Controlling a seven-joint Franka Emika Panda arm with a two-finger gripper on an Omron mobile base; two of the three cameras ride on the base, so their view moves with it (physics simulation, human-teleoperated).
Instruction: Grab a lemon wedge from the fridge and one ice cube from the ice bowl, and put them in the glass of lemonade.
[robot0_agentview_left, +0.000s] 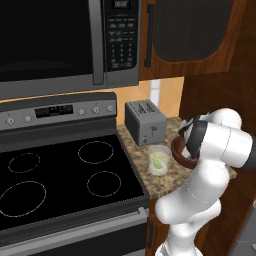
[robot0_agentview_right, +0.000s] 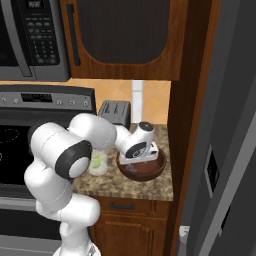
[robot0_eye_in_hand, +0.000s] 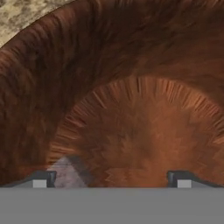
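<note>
Ice bowl (robot0_agentview_right: 142, 171) beneath bent arm, pincer (robot0_eye_in_hand: 111, 178) spread wide inside it

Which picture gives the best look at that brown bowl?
The right base view: the bowl sits whole on the counter beside the glass, with the hand dipped into it. The left base view shows just a sliver of rim behind the arm. The hand view looks closely at its inside, between the open pincer.

My gripper (robot0_eye_in_hand: 111, 179) hung inside ice bowl (robot0_agentview_right: 150, 172), jaws wide apart. Small cube (robot0_eye_in_hand: 65, 171) lay in bowl at my 7 o'clock, beside one fingertip. On counter (robot0_agentview_left: 165, 182), glass of lemonade (robot0_agentview_left: 160, 160) stood at bowl's 9 o'clock, wedge (robot0_agentview_left: 159, 161) in it. Toaster (robot0_agentview_left: 145, 121) stood behind glass, at 12. Stove (robot0_agentview_left: 60, 175) lay at counter's 9 o'clock, fridge (robot0_agentview_right: 225, 150) at 3.
</note>
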